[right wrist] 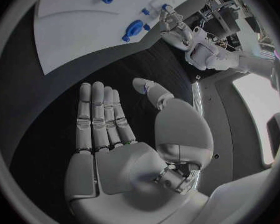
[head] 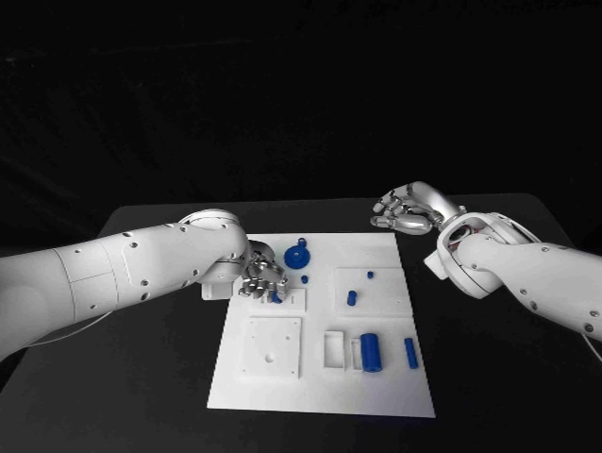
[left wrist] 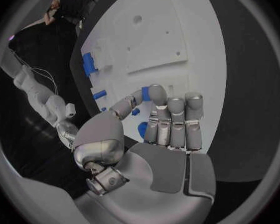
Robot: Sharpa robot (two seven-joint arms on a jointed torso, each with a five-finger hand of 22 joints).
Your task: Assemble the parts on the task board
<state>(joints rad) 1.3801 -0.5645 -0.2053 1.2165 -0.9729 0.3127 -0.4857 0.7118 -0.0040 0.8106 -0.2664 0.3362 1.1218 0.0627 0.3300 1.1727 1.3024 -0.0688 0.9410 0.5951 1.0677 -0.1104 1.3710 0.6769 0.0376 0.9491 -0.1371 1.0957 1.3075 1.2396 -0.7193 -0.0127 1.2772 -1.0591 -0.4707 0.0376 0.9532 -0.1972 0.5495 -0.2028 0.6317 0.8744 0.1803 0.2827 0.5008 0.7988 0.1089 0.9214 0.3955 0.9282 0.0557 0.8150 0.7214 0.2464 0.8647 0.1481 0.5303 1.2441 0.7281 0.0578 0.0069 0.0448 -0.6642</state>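
Observation:
The white task board [head: 383, 387] lies in the middle of the table. My left hand [head: 263, 274] hangs over its far left part, fingers pointing down. Thumb and a finger pinch a small blue part [left wrist: 145, 90], whose lower end [head: 274, 296] shows just above a raised oblong plate [head: 289, 301]. A round blue part [head: 297, 256] sits right beside that hand. My right hand [head: 410, 209] hovers over the black table past the board's far right corner, its fingers half curled and holding nothing [right wrist: 105, 129].
Small blue pieces [head: 352, 298] [head: 371, 275] lie mid-board. A blue cylinder [head: 371, 351] and a thin blue bar [head: 410, 352] sit near the board's front right. A white square plate [head: 272, 347] with holes lies at the front left.

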